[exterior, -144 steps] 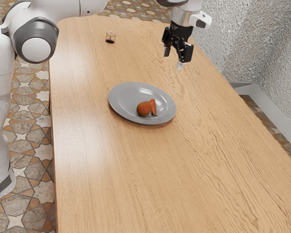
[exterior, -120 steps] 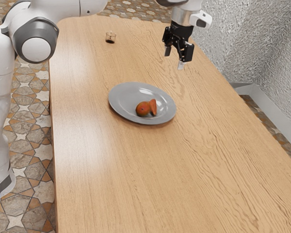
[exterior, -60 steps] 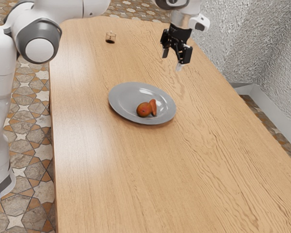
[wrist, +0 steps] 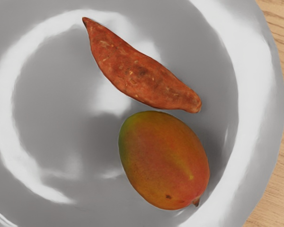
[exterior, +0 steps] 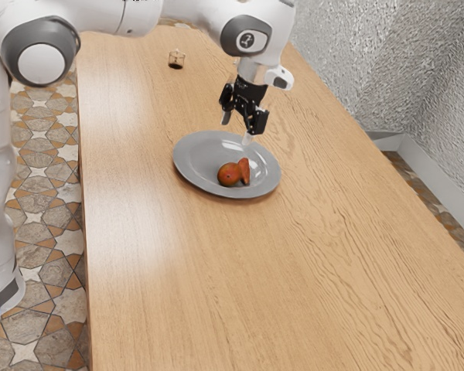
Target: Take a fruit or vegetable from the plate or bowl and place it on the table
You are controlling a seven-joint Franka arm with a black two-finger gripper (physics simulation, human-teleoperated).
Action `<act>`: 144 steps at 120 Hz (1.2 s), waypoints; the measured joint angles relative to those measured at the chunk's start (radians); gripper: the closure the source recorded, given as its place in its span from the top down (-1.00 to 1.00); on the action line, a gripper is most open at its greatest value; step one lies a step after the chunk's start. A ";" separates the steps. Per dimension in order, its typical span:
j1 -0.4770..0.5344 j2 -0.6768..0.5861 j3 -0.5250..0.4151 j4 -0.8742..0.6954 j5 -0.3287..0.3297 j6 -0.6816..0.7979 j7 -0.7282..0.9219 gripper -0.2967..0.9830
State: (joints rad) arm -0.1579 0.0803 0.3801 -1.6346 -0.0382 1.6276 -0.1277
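In the exterior view my gripper [exterior: 237, 131] hangs above the far part of the grey plate [exterior: 195, 164], its two fingers apart with nothing between them. A round orange-red mango [exterior: 229, 175] lies on the plate, with a reddish sweet potato [exterior: 244, 171] close beside it. Looking down in the wrist view, the mango [wrist: 164, 161] shows green and yellow patches and a small stem. The long, tapered sweet potato [wrist: 137, 71] lies alongside it on the plate [wrist: 52, 118].
The wooden table [exterior: 216, 286] extends around the plate. A small glass-like cup [exterior: 176, 59] stands toward the table's far end. A rough grey wall [exterior: 387, 62] rises beyond the table's edge at the exterior view's right.
My gripper has moved from beyond the plate toward the exterior view's left and lower, and now hangs over the plate's far part. Its fingers remain apart.
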 joint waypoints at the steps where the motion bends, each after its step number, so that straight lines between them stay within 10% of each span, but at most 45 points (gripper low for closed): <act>1: -0.001 -0.002 0.000 -0.007 0.000 0.005 0.000 0.54; 144: -0.003 -0.058 0.005 -0.276 -0.017 0.265 -0.002 0.54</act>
State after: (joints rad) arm -0.1606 0.0221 0.3849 -1.9101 -0.0553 1.8922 -0.1294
